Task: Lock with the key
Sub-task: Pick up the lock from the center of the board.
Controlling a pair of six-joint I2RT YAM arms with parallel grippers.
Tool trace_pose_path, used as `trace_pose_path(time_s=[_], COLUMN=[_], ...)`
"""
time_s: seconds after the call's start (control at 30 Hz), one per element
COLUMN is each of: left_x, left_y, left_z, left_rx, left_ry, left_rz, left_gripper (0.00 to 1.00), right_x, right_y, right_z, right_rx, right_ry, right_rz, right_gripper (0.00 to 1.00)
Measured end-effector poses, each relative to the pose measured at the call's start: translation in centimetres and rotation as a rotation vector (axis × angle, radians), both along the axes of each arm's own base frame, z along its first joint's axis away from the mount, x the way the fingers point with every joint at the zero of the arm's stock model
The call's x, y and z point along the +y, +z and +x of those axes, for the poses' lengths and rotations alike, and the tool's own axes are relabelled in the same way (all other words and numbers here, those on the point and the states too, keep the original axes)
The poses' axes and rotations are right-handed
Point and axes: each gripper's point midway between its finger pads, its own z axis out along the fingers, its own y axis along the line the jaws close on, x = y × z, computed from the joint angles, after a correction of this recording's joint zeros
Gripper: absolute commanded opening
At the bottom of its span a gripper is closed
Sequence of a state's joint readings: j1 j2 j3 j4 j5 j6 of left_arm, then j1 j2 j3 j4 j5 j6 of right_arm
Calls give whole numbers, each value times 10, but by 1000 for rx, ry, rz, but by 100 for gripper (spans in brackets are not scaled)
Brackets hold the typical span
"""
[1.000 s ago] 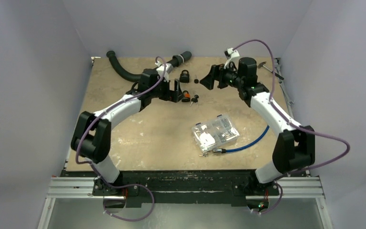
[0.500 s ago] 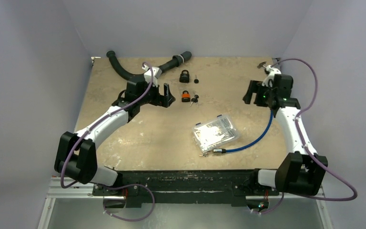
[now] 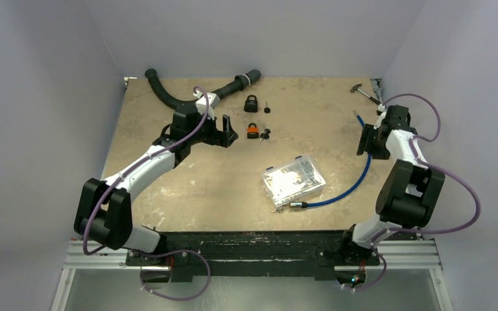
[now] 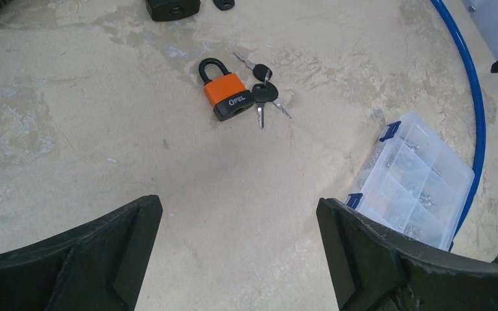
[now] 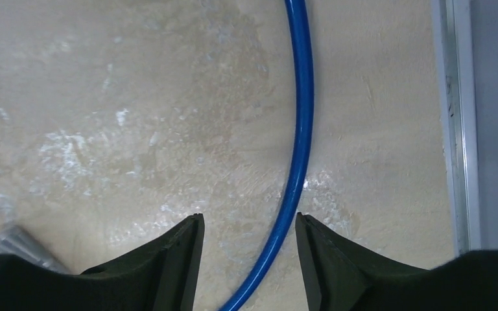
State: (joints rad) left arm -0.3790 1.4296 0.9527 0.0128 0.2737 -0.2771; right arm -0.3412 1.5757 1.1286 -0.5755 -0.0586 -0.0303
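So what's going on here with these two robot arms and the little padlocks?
Neither arm holds anything yet. The left gripper hovers open over the beige table, just short of the orange-and-black padlock, which lies flat with a bunch of black-headed keys right beside it. The right gripper is off by the table's right edge, jaws apart above a blue cable. A second, black padlock lies farther back.

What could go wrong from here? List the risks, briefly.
1. The keys lie fanned right against the orange padlock. The wide-open left gripper may shove the lock or pinch several keys at once.
2. The right gripper hangs over the blue cable, jaws apart, far from the lock. Closing there would likely snag it.
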Motion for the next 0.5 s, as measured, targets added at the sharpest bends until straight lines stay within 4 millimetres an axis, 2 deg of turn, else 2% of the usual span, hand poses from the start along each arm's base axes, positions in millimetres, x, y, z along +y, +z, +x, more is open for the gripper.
trace_pose_path(time_s=[0.1,0.3,0.5], left_x=[0,0,-2], left_y=[-3,-11,-9], left_z=[1,4,10], left_rx=[6,24,19], left_ry=[1,5,12], left_rz=[3,12,14], left_gripper=[100,100,100], right_x=[-5,-14,-19], right_y=[-18,-36,-61], right_z=[-4,-10,-17], right_rx=[59,121,196], right_ry=[-18,-47,-70], right_rz=[4,-2,1], right_gripper=[56,53,48])
